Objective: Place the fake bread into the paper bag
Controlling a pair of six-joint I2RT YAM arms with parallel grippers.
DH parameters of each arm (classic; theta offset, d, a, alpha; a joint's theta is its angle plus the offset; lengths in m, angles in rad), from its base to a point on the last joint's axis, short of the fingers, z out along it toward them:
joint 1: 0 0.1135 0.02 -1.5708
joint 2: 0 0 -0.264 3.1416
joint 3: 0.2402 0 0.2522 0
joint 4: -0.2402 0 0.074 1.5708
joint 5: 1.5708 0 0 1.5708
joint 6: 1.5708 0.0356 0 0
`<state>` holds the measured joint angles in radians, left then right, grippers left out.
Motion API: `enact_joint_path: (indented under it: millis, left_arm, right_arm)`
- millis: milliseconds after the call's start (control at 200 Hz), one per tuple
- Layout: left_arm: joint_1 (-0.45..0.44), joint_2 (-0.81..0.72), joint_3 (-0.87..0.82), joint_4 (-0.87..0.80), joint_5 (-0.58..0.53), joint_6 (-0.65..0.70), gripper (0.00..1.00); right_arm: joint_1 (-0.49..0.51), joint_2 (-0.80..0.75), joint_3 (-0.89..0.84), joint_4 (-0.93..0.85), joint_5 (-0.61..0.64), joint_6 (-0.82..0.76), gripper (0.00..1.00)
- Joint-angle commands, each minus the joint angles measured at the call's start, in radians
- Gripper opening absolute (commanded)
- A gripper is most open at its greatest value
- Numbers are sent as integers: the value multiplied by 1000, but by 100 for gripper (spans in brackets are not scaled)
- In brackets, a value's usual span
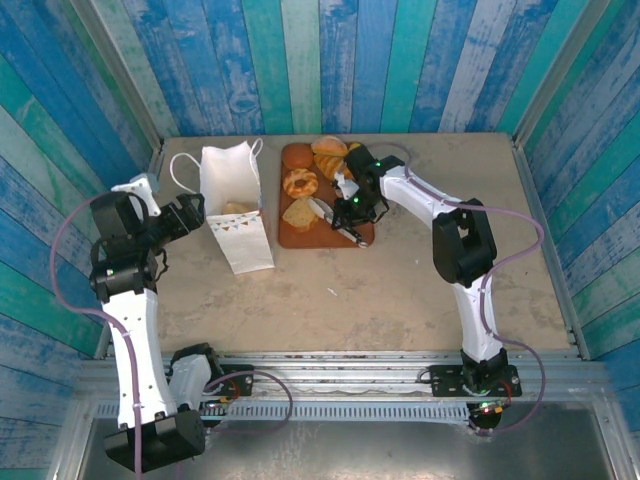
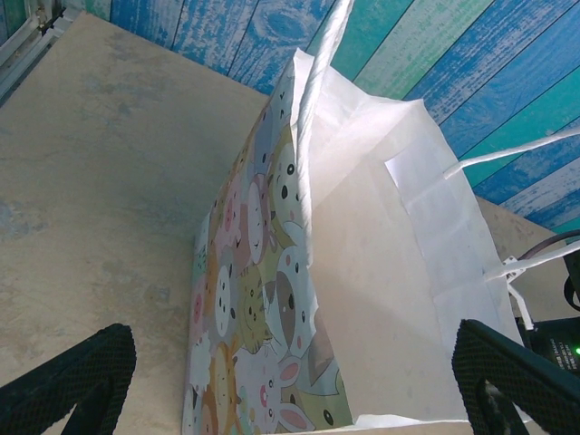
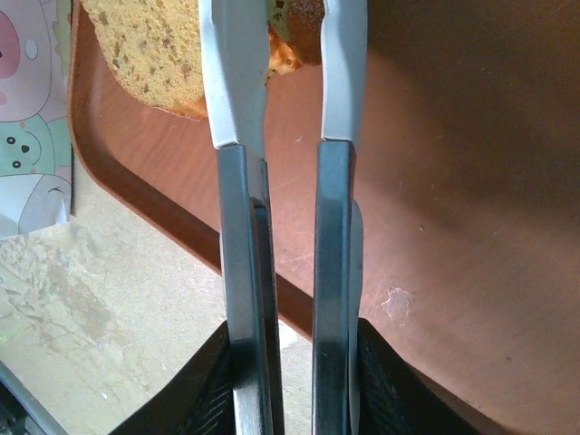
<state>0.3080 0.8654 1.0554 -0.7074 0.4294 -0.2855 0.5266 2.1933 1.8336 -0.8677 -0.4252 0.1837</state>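
The white paper bag [image 1: 235, 215] stands open at the left of the table, its cartoon-animal side [image 2: 245, 308] towards the left wrist camera. Something tan shows in its mouth. My left gripper [image 2: 290, 385] is open wide beside the bag [image 1: 185, 215], both fingers to the left of the bag and not touching it. Several pieces of fake bread lie on the brown board [image 1: 290, 238]: a bagel [image 1: 300, 184], a roll [image 1: 328, 148] and a slice [image 1: 300, 213]. My right gripper [image 3: 290, 362] is shut on metal tongs [image 3: 236, 91], whose blades reach the slice [image 3: 145, 45].
The board [image 3: 453, 181] lies just right of the bag, with the bag's printed side [image 3: 27, 109] close to its edge. Blue plank walls enclose the table on three sides. Bare tabletop [image 1: 450, 290] stretches in front and to the right.
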Motion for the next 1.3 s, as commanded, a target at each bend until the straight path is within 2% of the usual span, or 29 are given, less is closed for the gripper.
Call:
enact_joint_path:
  millis: [0, 346, 541, 641, 791, 902, 1037, 1292]
  left_arm:
    - [5, 10, 32, -22, -24, -12, 94]
    - [5, 53, 120, -80, -16, -42, 94]
    - [5, 75, 165, -96, -40, -41, 94]
    - [5, 79, 160, -87, -73, -87, 94]
    - [5, 84, 125, -56, -53, -133, 94]
    - [5, 90, 99, -25, -10, -150, 100]
    - [5, 103, 52, 22, 59, -177, 91]
    - [6, 137, -40, 145, 160, -243, 82]
  right_arm:
    - [-7, -46, -7, -39, 3, 0, 31]
    - [-7, -160, -84, -39, 34, 25, 27]
    - [-7, -282, -131, -41, 83, 35, 25]
    - [-7, -358, -147, -53, 104, 36, 25]
    - [-4, -450, -155, -93, 117, 39, 25]
    - [1, -513, -151, -128, 133, 49, 25]
    - [7, -586, -145, -149, 144, 59, 25]
    - [39, -664, -59, -237, 166, 70, 25]
